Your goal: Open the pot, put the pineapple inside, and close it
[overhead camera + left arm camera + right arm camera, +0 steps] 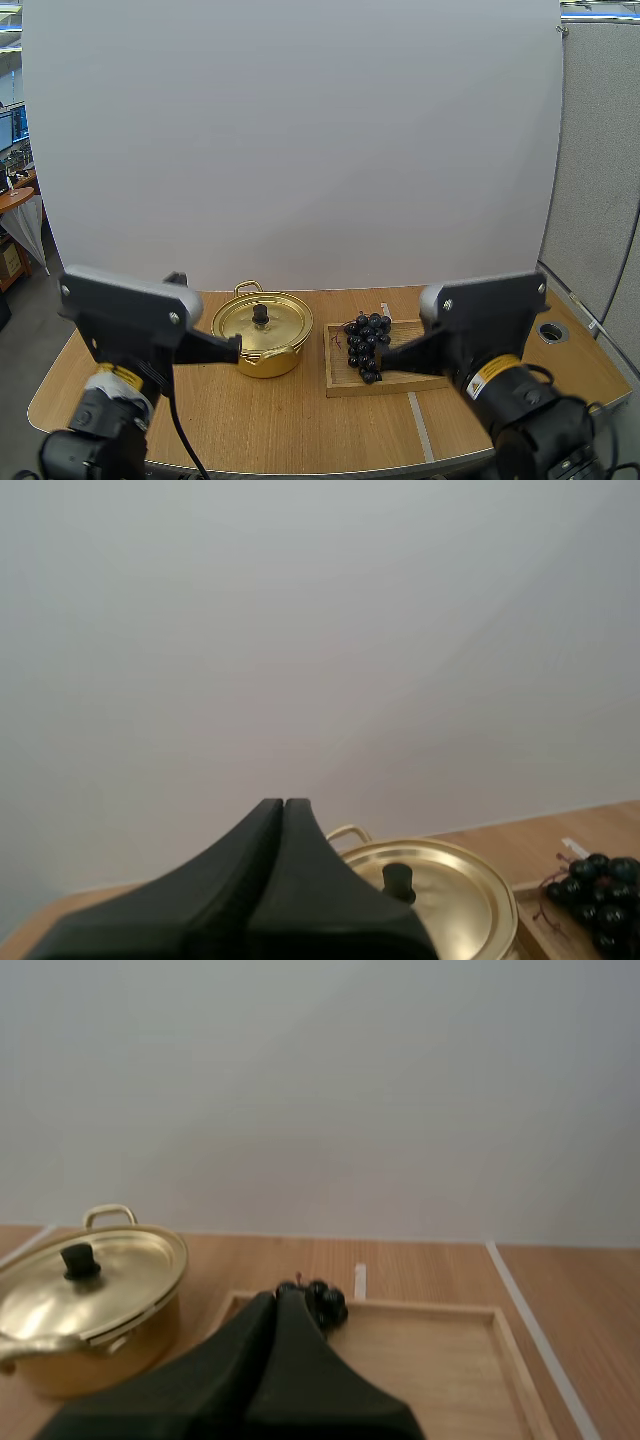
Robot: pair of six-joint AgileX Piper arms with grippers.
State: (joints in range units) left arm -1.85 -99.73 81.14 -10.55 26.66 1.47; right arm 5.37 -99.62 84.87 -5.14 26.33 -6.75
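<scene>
A gold pot (262, 345) stands at the table's middle with its lid (262, 322) on, a black knob (260, 314) on top. Right of it a bunch of dark grapes (366, 344) lies on a wooden tray (400, 382); no pineapple shows. My left gripper (237, 345) is shut, its tip by the pot's left side. My right gripper (382, 358) is shut too, its tip at the grapes' right edge. The left wrist view has the shut fingers (283, 810) before the lid (440, 885). The right wrist view has the shut wedge (279, 1302) before the grapes (322, 1300) and the pot (85, 1295) beside.
The table's round front edge (300, 470) runs close under both arms. A white tape line (420, 425) crosses the wood right of centre. A round grommet hole (552, 331) sits at the far right. A white screen stands behind the table.
</scene>
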